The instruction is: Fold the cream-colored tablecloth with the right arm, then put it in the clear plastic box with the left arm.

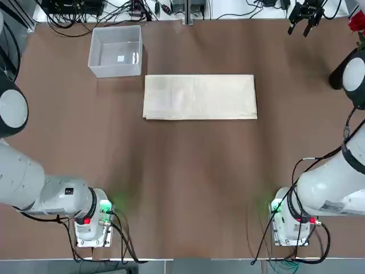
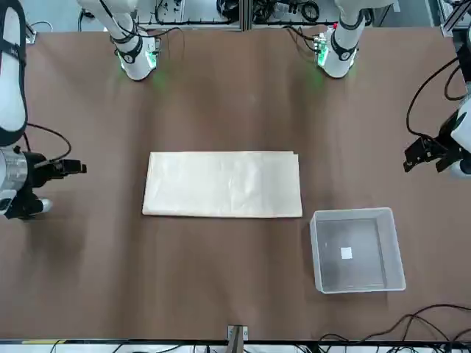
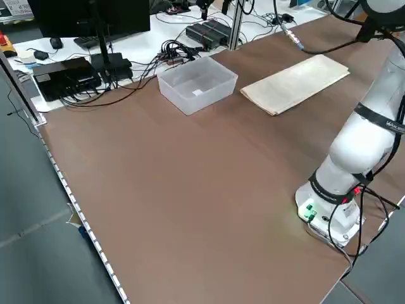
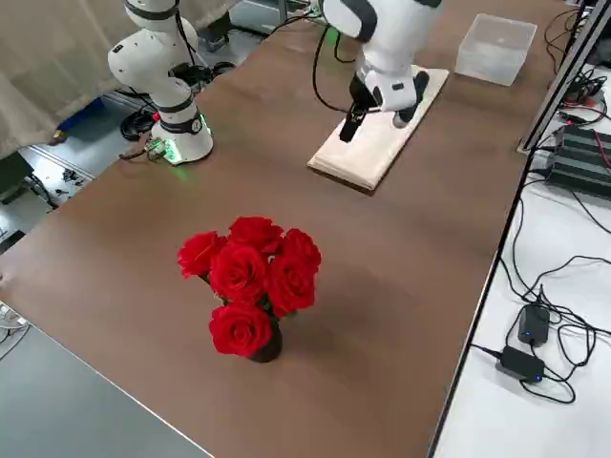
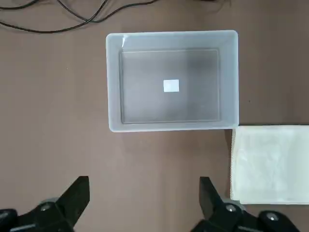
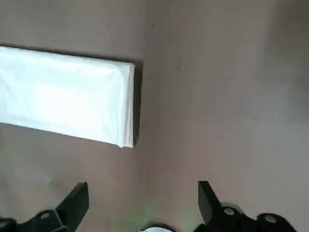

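Observation:
The cream-colored tablecloth (image 1: 199, 97) lies flat as a long layered rectangle at the middle of the brown table, also in the front view (image 2: 223, 184). Just off its left end stands the clear plastic box (image 1: 116, 51), empty except for a white label on its floor (image 5: 171, 86). My right gripper (image 2: 70, 168) hangs open in the air beyond the cloth's right end, holding nothing (image 6: 142, 198). High over the table on the box's side, my left gripper (image 2: 427, 162) (image 5: 145, 198) is open too, looking down on the box.
A bunch of red roses (image 4: 250, 277) stands near the table's far right corner. Cables and electronics (image 3: 202, 35) lie on the white bench beyond the far edge. Both arm bases (image 1: 91, 225) (image 1: 291, 225) sit at the near edge.

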